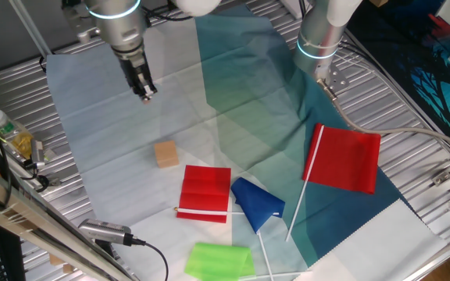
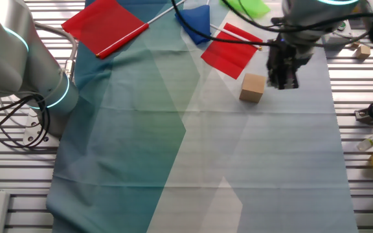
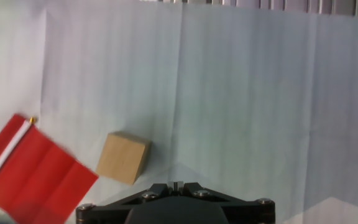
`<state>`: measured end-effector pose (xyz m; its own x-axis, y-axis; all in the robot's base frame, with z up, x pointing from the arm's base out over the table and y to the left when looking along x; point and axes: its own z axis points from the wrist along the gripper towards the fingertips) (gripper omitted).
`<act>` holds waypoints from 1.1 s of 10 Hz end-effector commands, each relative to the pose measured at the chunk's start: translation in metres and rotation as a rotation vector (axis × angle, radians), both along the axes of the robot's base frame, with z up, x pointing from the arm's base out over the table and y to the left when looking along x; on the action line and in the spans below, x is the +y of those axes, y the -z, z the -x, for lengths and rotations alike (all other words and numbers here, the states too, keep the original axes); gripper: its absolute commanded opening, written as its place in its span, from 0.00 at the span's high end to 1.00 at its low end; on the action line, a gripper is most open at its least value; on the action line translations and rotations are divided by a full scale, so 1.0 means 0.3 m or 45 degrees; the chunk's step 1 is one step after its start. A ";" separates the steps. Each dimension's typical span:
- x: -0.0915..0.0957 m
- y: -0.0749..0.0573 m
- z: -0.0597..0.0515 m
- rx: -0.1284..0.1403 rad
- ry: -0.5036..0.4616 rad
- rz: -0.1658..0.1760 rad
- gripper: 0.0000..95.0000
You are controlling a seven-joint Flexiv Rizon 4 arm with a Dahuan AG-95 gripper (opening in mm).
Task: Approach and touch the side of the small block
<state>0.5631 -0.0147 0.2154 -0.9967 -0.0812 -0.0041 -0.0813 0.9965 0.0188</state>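
Small tan light-wood cube (image 1: 166,154) sits on the pale cloth sheet (image 1: 108,117), just beside the folded red cloth square (image 1: 205,193), on its side toward the gripper. Black two-finger gripper (image 1: 146,92) hangs above the sheet, well apart from the cube. Hand view: cube lies left of the finger line. Fingertips look closed together.

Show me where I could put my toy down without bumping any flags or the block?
The pale cloth is bare between the gripper and the small block. The teal cloth beyond the big red flag is bare too. It is crowded where the small red flag, blue flag and green flag cluster.
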 end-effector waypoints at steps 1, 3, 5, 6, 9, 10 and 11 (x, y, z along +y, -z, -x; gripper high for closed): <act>-0.007 -0.041 -0.013 0.000 0.003 0.016 1.00; -0.011 -0.096 -0.024 -0.004 -0.007 0.027 1.00; -0.011 -0.097 -0.024 -0.018 -0.033 0.023 1.00; -0.011 -0.098 -0.024 -0.018 -0.036 0.024 1.00; -0.011 -0.098 -0.024 -0.013 -0.029 0.018 1.00; -0.011 -0.100 -0.025 -0.023 -0.022 0.018 1.00; -0.011 -0.109 -0.032 -0.025 -0.006 0.007 1.00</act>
